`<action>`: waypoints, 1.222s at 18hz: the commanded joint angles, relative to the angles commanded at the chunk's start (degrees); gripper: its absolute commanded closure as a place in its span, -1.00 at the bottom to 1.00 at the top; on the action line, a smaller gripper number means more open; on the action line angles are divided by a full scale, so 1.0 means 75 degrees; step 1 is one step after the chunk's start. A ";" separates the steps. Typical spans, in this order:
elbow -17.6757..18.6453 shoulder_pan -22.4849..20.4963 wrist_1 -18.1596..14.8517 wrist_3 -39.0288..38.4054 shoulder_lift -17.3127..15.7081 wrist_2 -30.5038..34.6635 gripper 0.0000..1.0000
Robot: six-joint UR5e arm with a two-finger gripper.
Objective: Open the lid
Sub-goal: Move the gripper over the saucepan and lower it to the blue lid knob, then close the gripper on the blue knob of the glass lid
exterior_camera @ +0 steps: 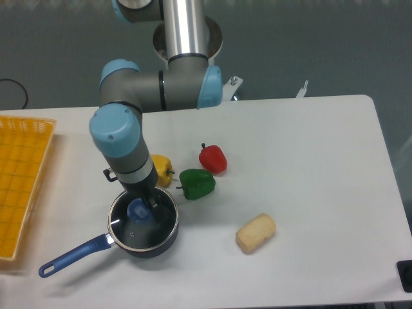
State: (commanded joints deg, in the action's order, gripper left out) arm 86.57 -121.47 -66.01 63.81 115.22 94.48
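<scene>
The lid [153, 226], a round glass disc with a thin silver rim and a blue centre knob [138, 211], lies flat on the dark blue saucepan [168, 239] at the table's front left. The pan's long blue handle [71, 255] points to the lower left. My gripper [148, 201] comes straight down over the lid, its dark fingers right at the knob's upper right side. The arm's wrist hides the fingertips, so I cannot tell whether they close on the knob.
A yellow pepper [162, 169] sits just behind the pan, with a green pepper [196, 184] and a red pepper [213, 159] to its right. A pale bread-like block [255, 233] lies right of the pan. A yellow basket [19, 187] stands at the left edge.
</scene>
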 joint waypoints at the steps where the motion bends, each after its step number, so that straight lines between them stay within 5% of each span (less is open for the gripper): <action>1: 0.0000 0.0024 0.0000 0.0000 0.0047 0.0023 -1.00; 22: -0.0176 0.0153 0.0293 -0.0105 0.0446 0.0012 -1.00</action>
State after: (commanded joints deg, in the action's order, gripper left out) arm 85.25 -120.32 -63.81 63.02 118.56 94.57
